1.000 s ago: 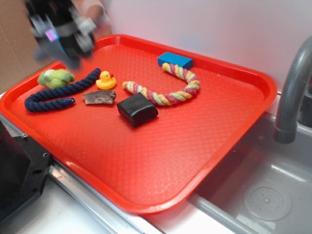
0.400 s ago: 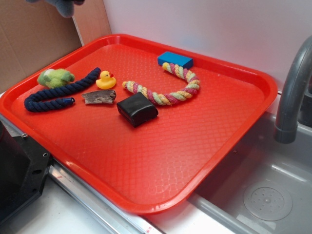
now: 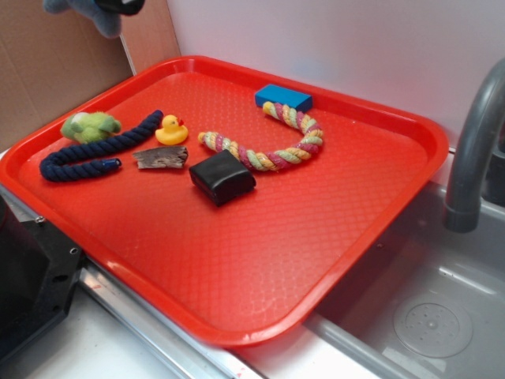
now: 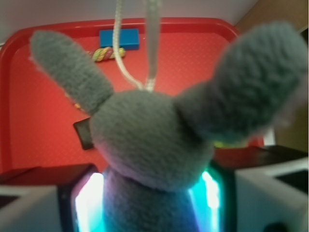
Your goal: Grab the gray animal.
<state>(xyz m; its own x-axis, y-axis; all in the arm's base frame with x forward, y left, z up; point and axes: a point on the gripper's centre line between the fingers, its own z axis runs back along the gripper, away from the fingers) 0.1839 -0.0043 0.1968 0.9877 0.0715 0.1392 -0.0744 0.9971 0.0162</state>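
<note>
The gray plush bunny (image 4: 149, 145) fills the wrist view, head and two long ears up, its body squeezed between my two lit pads. My gripper (image 4: 150, 203) is shut on it. In the exterior view only a bit of the gray bunny (image 3: 87, 14) and the dark gripper (image 3: 118, 5) show at the top left edge, high above the red tray (image 3: 379, 118). The rest of the arm is out of frame.
On the tray lie a green plush toy (image 3: 90, 125), a navy rope (image 3: 99, 150), a yellow rubber duck (image 3: 171, 130), a piece of wood (image 3: 161, 158), a black block (image 3: 222, 177), a multicolored rope (image 3: 276, 146) and a blue block (image 3: 283, 97). A sink with a gray faucet (image 3: 473, 150) lies at the right.
My gripper has risen with the gray bunny from above the tray's far left corner almost out of the top of the exterior view. The tray's objects have not moved.
</note>
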